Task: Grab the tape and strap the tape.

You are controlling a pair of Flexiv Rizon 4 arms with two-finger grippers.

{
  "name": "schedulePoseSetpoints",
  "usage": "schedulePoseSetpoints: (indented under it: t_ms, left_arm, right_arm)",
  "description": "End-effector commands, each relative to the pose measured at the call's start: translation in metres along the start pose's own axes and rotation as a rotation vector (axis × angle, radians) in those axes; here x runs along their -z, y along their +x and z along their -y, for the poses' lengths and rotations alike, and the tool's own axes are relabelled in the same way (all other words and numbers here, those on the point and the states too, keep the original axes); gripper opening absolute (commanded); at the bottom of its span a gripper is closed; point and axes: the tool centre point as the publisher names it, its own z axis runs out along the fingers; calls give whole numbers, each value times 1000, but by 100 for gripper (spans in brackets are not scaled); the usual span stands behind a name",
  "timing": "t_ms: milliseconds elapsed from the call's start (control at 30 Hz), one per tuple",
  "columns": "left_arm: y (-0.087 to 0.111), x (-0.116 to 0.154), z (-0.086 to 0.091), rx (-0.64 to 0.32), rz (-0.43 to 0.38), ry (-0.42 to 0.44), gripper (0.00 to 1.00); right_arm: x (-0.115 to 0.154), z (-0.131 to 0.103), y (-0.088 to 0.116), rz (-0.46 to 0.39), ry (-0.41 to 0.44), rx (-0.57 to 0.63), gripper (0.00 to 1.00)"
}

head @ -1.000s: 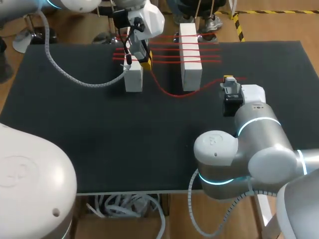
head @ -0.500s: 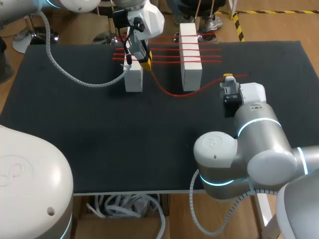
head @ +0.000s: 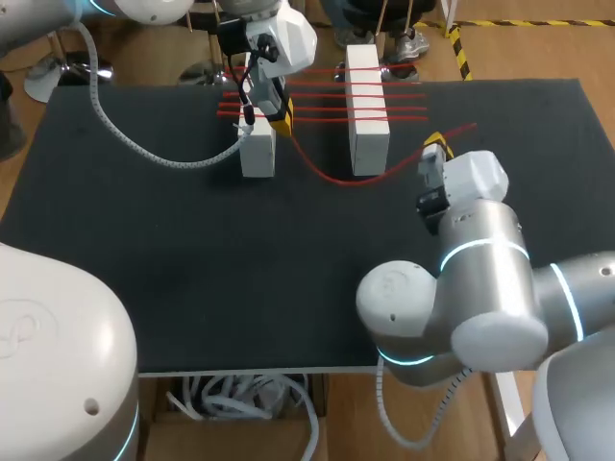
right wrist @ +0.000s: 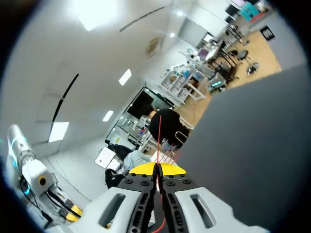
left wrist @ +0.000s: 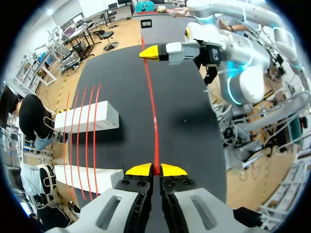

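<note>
Left tool point(left wrist: 156, 170) pinches the red tape point(left wrist: 153, 121) beside a white block point(head: 257, 154); right tool point(right wrist: 158, 170) pinches its other end.

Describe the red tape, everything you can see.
The red tape is a thin, flexible strand. Several parallel runs cross two white blocks; one slack length curves over the black table. The left hand is shut on it by one block, the right hand farther along, a short end sticking out past it.

Red tape point(left wrist: 152, 107) in thin parallel stripes across 2 white blocks point(head: 367, 106), tabletop point(head: 192, 269) matte black, my L tool point(left wrist: 156, 170) & R tool point(right wrist: 156, 169) yellow-tipped, my R arm point(head: 485, 288) silver-grey w/ glowing cyan rings.
</note>
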Motion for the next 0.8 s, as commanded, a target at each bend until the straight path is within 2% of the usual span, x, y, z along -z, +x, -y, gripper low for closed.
schedulePoseSetpoints:
  t_ms: [33, 667, 700, 800]
  left_arm:
    - [0, 1, 1, 1, -2, -5, 0]
    - [0, 1, 1, 1, -2, -5, 0]
    - [0, 1, 1, 1, -2, -5, 0]
    - [0, 1, 1, 1, -2, -5, 0]
  right_arm:
    - [2, -3, 7, -7, 16, 420, 0]
    - [2, -3, 7, -7, 16, 420, 0]
    - [5, 0, 8, -9, -9, 487, 0]
    - [11, 5, 14, 23, 2, 665, 0]
